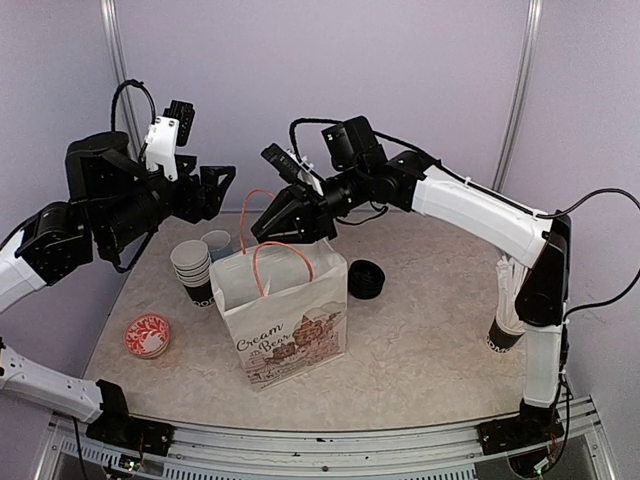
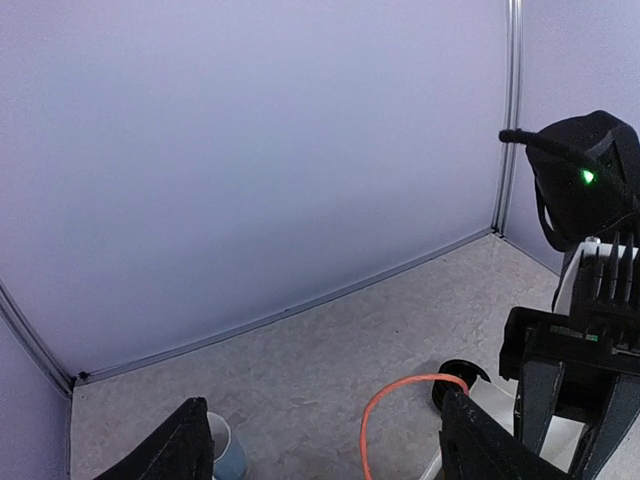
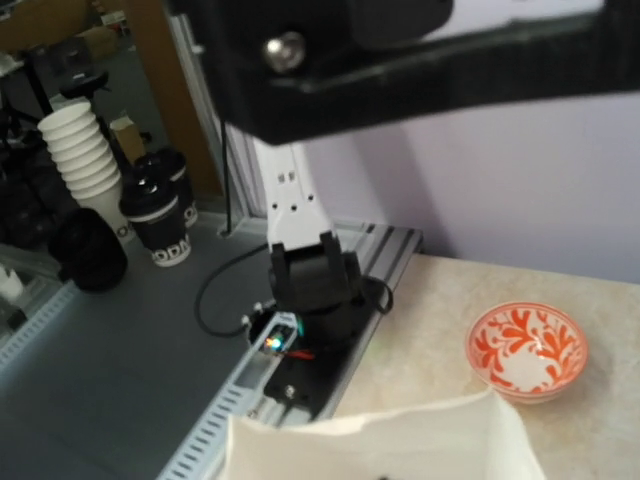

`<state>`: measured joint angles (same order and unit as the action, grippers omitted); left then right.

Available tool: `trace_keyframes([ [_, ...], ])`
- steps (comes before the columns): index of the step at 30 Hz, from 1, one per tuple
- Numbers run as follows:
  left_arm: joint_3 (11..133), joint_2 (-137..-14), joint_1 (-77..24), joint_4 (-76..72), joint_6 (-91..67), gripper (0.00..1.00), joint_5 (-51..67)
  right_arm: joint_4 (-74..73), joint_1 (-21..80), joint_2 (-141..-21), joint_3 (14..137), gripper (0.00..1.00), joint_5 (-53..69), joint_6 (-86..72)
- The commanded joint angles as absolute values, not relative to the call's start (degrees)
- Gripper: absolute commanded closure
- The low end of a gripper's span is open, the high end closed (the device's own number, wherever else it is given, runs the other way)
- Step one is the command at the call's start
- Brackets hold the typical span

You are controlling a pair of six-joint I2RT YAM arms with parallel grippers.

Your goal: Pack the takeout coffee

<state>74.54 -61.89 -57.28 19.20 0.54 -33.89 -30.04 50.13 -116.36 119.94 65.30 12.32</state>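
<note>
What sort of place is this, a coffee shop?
Probably a robot test booth, not a café: two arms bolted to a table, plain partition walls around it, and a paper bag and cups as props.

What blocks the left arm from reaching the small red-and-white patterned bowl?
Probably nothing: the red-and-white bowl sits alone at the left of the table, clear of the white paper bag, and the left pincer hangs open and empty.

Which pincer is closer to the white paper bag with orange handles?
Right. The right pincer hangs just above the open top of the white paper bag; the left pincer sits higher, off to its left.
</note>
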Motion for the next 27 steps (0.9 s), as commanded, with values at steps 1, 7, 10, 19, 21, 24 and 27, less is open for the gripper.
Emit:
trace_keyframes([
  [1,73.29,-61.52,-56.79,19.31,0.80,0.24,-34.27,-36.91,48.89,-112.25,121.48,0.72,60.97,19.73],
  [7,71.67,-61.60,-55.54,16.88,1.83,0.23,-33.19,-41.79,44.85,-104.26,116.64,0.66,53.36,25.29],
  [10,71.58,-62.08,-54.92,16.07,2.05,0.23,-32.33,-43.84,42.03,-99.60,112.24,0.66,47.28,27.54],
  [19,71.09,-62.50,-54.23,14.02,2.63,0.22,-31.23,-50.19,24.24,-82.56,96.34,0.66,31.51,35.30],
  [21,71.02,-62.66,-54.16,13.52,2.72,0.22,-31.04,-52.26,19.72,-79.66,93.36,0.66,29.56,37.10],
  [24,71.01,-62.99,-54.04,12.81,3.20,0.22,-31.04,-56.27,13.78,-76.20,90.63,0.67,27.29,39.58],
  [27,70.92,-63.58,-53.96,12.54,3.33,0.22,-30.82,-58.62,6.84,-73.18,89.23,0.69,25.91,39.53],
])
